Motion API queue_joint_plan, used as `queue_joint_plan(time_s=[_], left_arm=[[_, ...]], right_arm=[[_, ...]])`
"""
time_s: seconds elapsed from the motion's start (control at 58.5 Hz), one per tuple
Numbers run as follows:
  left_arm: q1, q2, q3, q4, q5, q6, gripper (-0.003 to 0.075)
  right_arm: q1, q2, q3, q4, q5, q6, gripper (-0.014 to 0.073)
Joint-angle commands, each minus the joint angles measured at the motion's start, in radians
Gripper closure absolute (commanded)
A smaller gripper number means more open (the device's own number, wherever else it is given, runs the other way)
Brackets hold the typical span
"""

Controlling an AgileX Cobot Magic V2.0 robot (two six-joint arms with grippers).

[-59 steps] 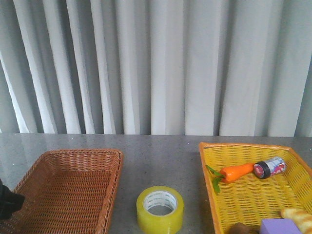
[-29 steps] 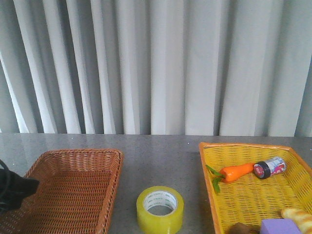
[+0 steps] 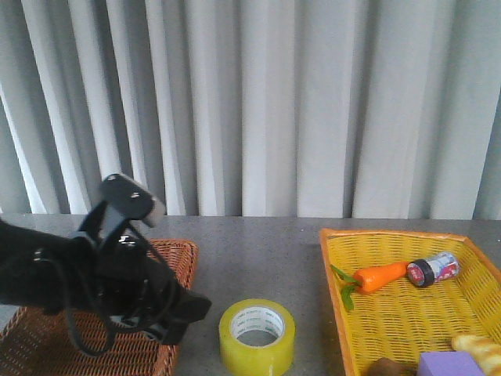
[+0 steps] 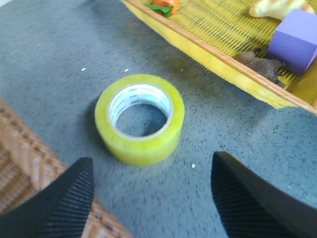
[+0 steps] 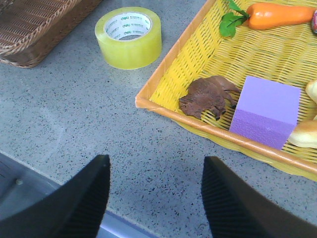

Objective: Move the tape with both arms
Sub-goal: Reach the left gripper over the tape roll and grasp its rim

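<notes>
The transfer has barely begun. The tape [image 3: 257, 337] lies flat on the grey worktop [image 3: 258, 251], core opening upward, between the brown wicker basket [image 3: 109, 313] and the yellow basket [image 3: 407, 305], touching neither. Nothing grips it, so the pick-up, the hand-over between arms and the final placing all appear to be left.

The left end effector [image 4: 151, 198] hovers over the near edge of the brown wicker basket with its fingers spread wide apart and empty. In the left wrist view the tape sits just ahead of the open fingers, roughly centred on the gap between them but not yet inside it. By my reading the step in hand is the approach for the first grasp.

The right end effector [image 5: 153, 198] is also spread open and holds nothing. It hangs above bare worktop near the front corner of the yellow basket, with the tape well ahead of it and off to one side. A brown animal figure [image 5: 208, 96], a purple block [image 5: 265, 111] and a carrot [image 5: 277, 15] lie in that basket.

Compared with half a second ago, the left arm [image 3: 70, 274], then only a dark sliver at the frame's left edge, now reaches across the brown wicker basket toward the tape. The tape and the basket contents lie where they were.
</notes>
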Motion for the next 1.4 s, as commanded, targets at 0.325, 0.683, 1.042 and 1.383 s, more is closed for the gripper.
queue_joint_plan(time_s=[0.325,0.683,1.042,1.383], left_arm=[[-0.115,0.422,-0.538,0.380,0.181,-0.283,0.0228],[-0.114,0.689,-0.857,0.439,0.335,-0.334,0.0228],[-0.114,0.780,-0.927,0.442,0.347,-0.378,0.0321],[-0.114,0.778,-0.927,0.440,0.379,-0.386,0.0506]], right_arm=[[-0.006,0.003,-0.026,-0.015,-0.057,-0.002,0.0176],[-0.006,0.003,-0.026,-0.014,-0.058,-0.002,0.0176],[-0.006,0.003,-0.026,-0.014,-0.058,-0.002,0.0176],[-0.006,0.003,-0.026,-0.014,-0.058,-0.002,0.0176]])
